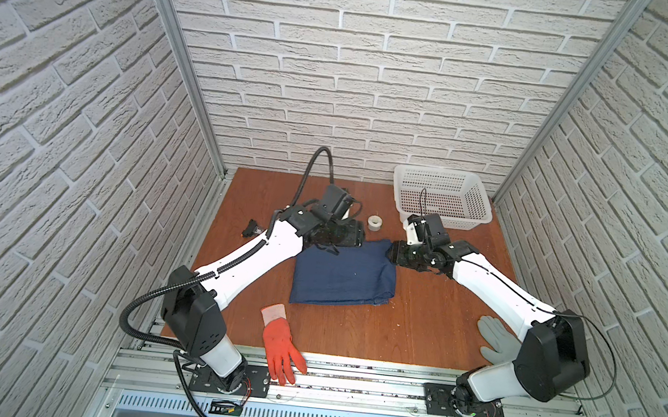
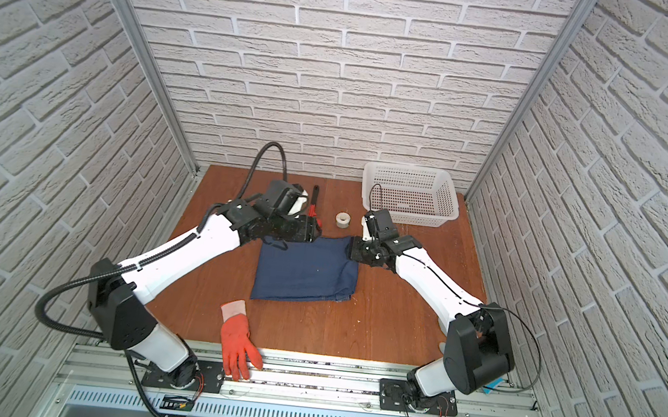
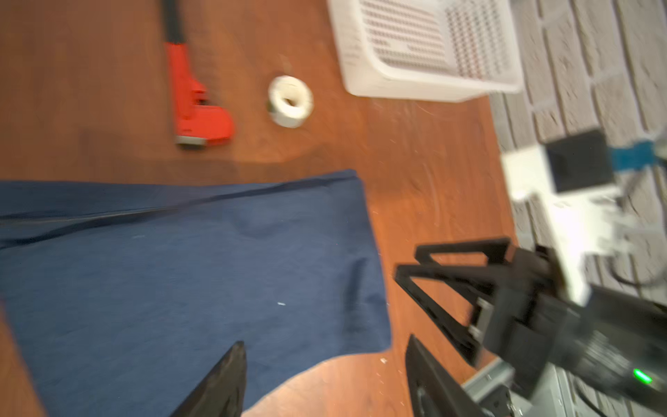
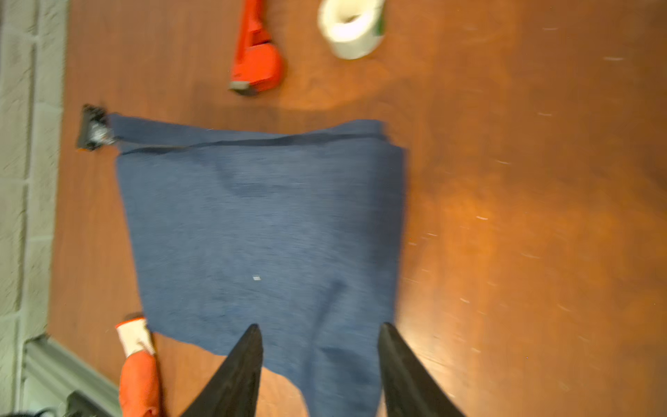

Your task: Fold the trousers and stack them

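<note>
Roughly square denim trousers [image 1: 344,275], scuffed wooden table [image 1: 416,330]

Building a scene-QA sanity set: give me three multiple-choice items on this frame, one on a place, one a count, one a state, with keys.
1. Where on the table is the basket?
A. far right corner
B. near left corner
C. centre

2. How many gloves lie in view?
A. one
B. two
C. three

3. How are the jeans?
A. spread full length
B. folded flat
C. inside the basket

Key:
1 A: in both top views it sits by the back wall on the right.
2 B: an orange glove at the front edge and a grey glove at the near right.
3 B: they lie as a compact rectangle mid-table, outside the basket.
</note>
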You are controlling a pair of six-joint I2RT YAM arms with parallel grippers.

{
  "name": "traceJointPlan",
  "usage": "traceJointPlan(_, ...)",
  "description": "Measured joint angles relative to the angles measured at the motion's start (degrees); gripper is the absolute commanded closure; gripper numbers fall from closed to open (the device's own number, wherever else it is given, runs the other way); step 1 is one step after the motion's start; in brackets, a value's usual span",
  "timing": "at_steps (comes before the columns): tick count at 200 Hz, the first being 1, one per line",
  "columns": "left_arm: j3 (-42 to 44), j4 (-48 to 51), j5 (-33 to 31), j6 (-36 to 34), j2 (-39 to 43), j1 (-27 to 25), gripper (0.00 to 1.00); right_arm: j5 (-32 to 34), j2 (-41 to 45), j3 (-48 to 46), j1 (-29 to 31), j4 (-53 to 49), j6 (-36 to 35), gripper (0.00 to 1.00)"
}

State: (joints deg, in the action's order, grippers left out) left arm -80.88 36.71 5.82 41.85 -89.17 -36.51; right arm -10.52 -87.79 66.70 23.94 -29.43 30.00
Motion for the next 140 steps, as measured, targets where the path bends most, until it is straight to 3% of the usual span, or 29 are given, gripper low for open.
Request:
traceJointPlan(54, 14.88, -5.62, 6.19, 0.2, -4.55, 10.08, 0.34, -5.25, -10.82, -3.85, 0.59, 8.24, 2.34, 0.67)
traceJointPlan(107, 16.37, -10.16, 9.92, -1.18, -13.49, 17.73, 0.34, -7.52, -13.29, -9.31, -2.78, 12.59, 2.58, 0.67)
traceJointPlan(140, 14.19, -10.4, 10.78, -1.77, -16.5, 19.96, 0.34, -8.63, -13.86, -9.51, -2.91, 14.82, 2.6, 0.61)
